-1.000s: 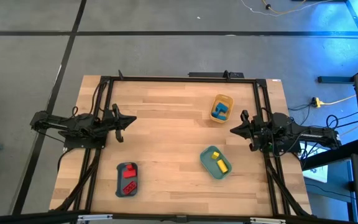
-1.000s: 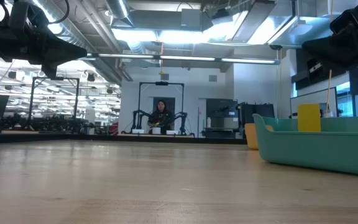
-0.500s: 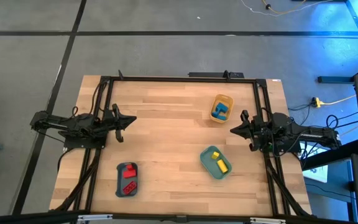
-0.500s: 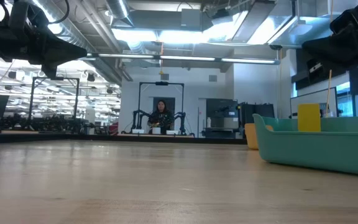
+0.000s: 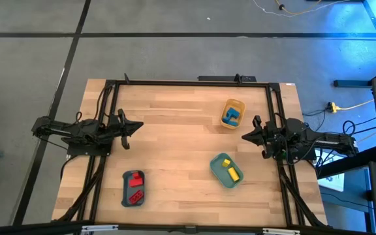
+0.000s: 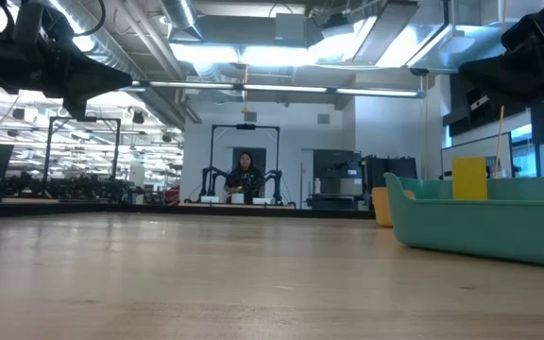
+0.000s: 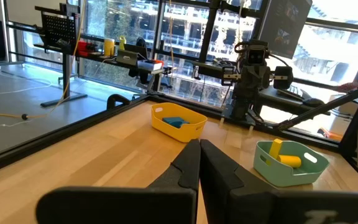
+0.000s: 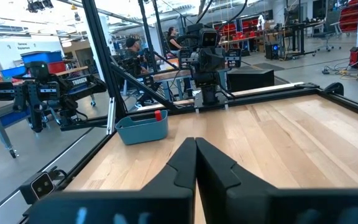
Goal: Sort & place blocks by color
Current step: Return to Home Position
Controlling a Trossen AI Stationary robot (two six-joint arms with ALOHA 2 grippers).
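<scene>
Blue blocks (image 5: 232, 115) lie in the yellow tray (image 5: 240, 105) toward the table's far right; they show in the left wrist view as blue blocks (image 7: 175, 121). Yellow blocks (image 5: 231, 170) lie in the teal tray (image 5: 218, 172) near the right edge; one yellow block (image 6: 469, 178) stands above its rim. Red blocks (image 5: 135, 188) lie in the slate-blue tray (image 5: 126, 192) at the near left; one red block (image 8: 158, 115) pokes above that tray's rim. My left gripper (image 5: 139, 126) hovers shut at the table's left side. My right gripper (image 5: 245, 136) hovers shut at the right side. Neither touches anything.
A dark frame (image 5: 188, 81) runs along the table's edges. Bare wood (image 5: 175, 143) spreads between the two grippers and the three trays. People (image 6: 245, 175) and other robot rigs stand in the room beyond the far edge.
</scene>
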